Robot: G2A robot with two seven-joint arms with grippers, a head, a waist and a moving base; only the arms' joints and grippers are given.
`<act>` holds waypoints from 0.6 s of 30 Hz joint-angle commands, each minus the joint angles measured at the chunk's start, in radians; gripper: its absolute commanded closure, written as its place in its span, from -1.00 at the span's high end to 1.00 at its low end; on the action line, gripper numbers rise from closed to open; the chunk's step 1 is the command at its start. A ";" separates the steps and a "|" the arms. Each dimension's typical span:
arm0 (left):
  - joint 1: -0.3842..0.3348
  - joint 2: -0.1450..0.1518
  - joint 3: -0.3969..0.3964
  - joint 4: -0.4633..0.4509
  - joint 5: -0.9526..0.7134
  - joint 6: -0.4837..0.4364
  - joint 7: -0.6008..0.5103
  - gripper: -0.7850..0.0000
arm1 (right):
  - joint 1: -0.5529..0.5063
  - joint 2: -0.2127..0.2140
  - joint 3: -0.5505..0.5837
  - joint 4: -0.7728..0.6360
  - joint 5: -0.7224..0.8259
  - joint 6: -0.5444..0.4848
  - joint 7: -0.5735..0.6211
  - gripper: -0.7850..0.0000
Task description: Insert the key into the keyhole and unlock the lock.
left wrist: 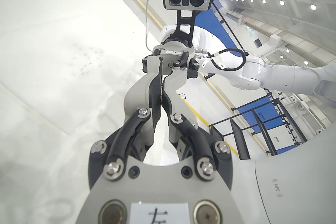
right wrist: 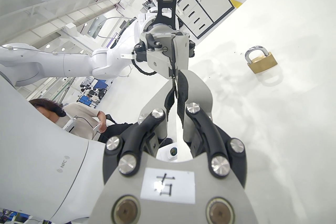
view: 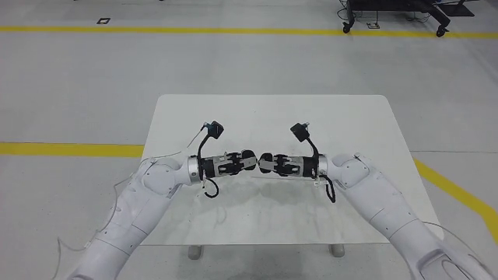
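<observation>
A brass padlock [right wrist: 261,61] with a silver shackle lies on the white table [view: 350,124], off to one side of the grippers. My left gripper [view: 254,160] and my right gripper [view: 264,162] meet tip to tip above the table's middle. The right gripper [right wrist: 175,85] is shut, and a thin silver piece, the key [right wrist: 176,83], shows between its pads. The left gripper [left wrist: 160,72] is shut too, its tips [right wrist: 173,72] touching the right one's. Whether the left gripper also pinches the key is hidden.
The table edge [view: 272,243] runs close under both forearms. Black wrist cameras [view: 215,130] [view: 300,131] stand up from each arm. Open tabletop lies beyond the grippers toward the far edge [view: 272,98].
</observation>
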 commanded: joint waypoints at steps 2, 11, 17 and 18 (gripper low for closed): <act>0.002 0.002 -0.003 -0.001 0.001 -0.003 0.003 -1.00 | 0.000 0.000 0.000 0.000 0.001 0.000 0.000 1.00; 0.008 0.006 -0.007 -0.008 0.013 -0.006 0.014 -1.00 | -0.024 0.005 0.016 -0.032 -0.027 0.028 -0.041 0.80; 0.012 0.007 -0.006 -0.014 0.016 -0.005 0.018 -1.00 | -0.039 0.011 0.028 -0.053 -0.030 0.035 -0.044 -0.15; 0.012 0.008 -0.006 -0.015 0.016 -0.004 0.019 -1.00 | -0.041 0.012 0.029 -0.057 -0.029 0.036 -0.043 -0.18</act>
